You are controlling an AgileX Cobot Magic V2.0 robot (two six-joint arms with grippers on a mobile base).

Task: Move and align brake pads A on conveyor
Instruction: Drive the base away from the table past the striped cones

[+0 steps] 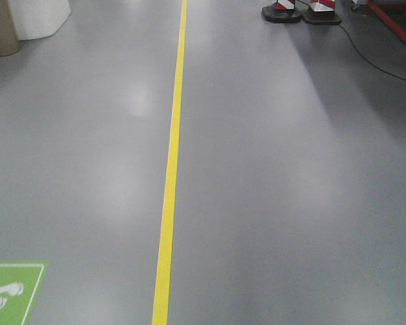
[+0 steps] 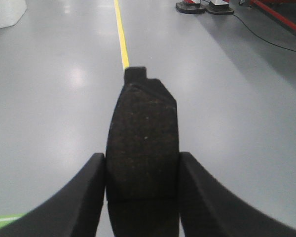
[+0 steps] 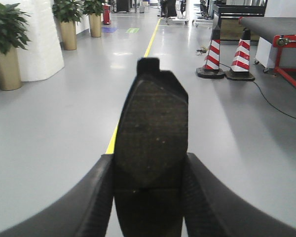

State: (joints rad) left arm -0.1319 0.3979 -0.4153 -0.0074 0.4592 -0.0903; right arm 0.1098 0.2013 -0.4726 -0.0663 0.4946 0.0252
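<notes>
Left wrist cam: left gripper (image 2: 140, 157) is clamped on a brake pad, the left pad (image 2: 143, 138), w/ black fingers (image 2: 84, 197) pressing on both long edges. Pad stands on end, friction face twd cam. The face is dark grey & speckled, w/ a small black backing tab at the top. It hangs in the air over grey floor (image 2: 237, 123). Yellow floor line (image 2: 121, 34) runs away behind it.

Right wrist cam: much the same. Right gripper (image 3: 149, 157) is closed tight on the right pad (image 3: 152, 123), one finger each side. Pad is upright w/ tab on top, lower part in shadow.

Conveyor (image 3: 271, 23) shows at top right of right wrist view: dark belt on red frame, well apart from the held pad, just beyond two red/white striped cones (image 3: 227, 54). Potted plants (image 3: 5, 44) & white pillar (image 3: 37, 39) stand at left.

Front cam: mostly floor, w/ yellow floor line down the middle, cones at top right, green footprint sign (image 1: 10, 294) at bottom left.
</notes>
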